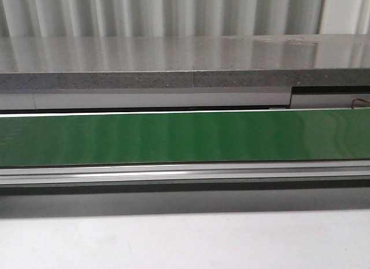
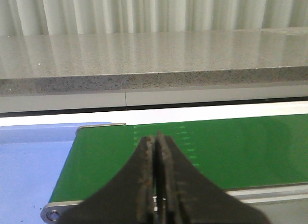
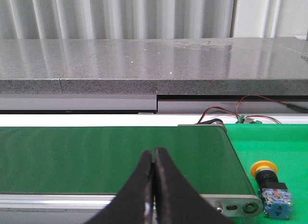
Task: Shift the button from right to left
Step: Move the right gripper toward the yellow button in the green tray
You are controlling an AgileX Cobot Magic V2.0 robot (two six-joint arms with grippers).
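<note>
Both arms hang low and level, pointing across the green conveyor belt toward the grey stone ledge. The left gripper and the right gripper each have their fingers pressed together on nothing. The button lies on a bright green mat just past the belt's end roller, off to the right gripper's side, yellow cap up.

green conveyor belt, button lying on bright green surface beside belt end
</note>
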